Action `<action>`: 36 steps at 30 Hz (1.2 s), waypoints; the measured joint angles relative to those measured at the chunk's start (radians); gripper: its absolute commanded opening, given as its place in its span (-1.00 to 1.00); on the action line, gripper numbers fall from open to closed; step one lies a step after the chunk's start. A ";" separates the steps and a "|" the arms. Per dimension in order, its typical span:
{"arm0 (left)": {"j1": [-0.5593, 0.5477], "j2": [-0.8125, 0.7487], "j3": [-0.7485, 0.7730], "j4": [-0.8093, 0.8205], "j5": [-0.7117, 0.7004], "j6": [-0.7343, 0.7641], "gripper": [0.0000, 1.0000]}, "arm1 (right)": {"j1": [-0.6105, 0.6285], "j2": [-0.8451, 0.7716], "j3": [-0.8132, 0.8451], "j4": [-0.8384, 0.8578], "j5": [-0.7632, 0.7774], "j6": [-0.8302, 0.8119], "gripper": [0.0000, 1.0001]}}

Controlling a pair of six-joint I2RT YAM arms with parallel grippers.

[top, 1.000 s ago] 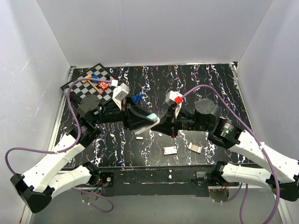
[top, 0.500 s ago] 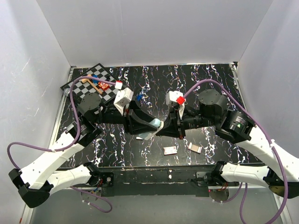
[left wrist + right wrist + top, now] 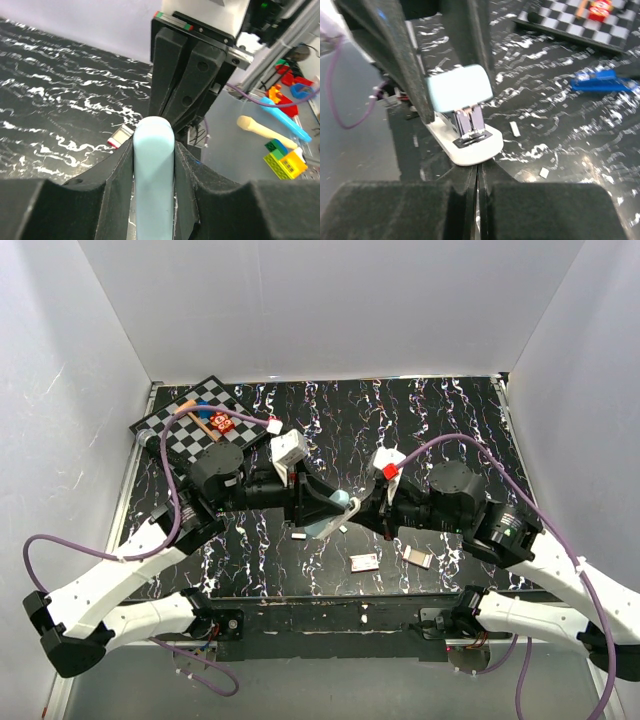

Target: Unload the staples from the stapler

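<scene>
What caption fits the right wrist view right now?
Left gripper clamps a pale-blue stapler, metal magazine exposed, facing the shut right gripper; white bits lie on the marbled table.

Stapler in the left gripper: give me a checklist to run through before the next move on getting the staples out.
1. Left gripper clamped on both sides of the pale-blue stapler: ok.
2. Metal channel exposed at the stapler's nose: ok.
3. Right gripper lined up with that nose: ok.
4. Right gripper open to take hold: not ok, it is shut.
5. Anything inside the metal channel: cannot tell.
6. Whitish bar lying loose on the table, apart from both grippers: ok.
</scene>
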 measured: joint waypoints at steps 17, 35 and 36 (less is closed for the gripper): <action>0.011 0.271 0.201 -0.325 -0.747 0.010 -1.00 | -0.038 -0.072 -0.206 0.039 0.522 0.158 -0.97; 0.407 0.554 0.054 -0.321 -0.903 -0.112 -1.00 | -0.038 0.154 -0.233 0.121 0.531 0.274 -0.97; 0.431 0.573 0.052 -0.322 -0.889 -0.119 -1.00 | -0.038 0.164 -0.233 0.128 0.527 0.278 -0.97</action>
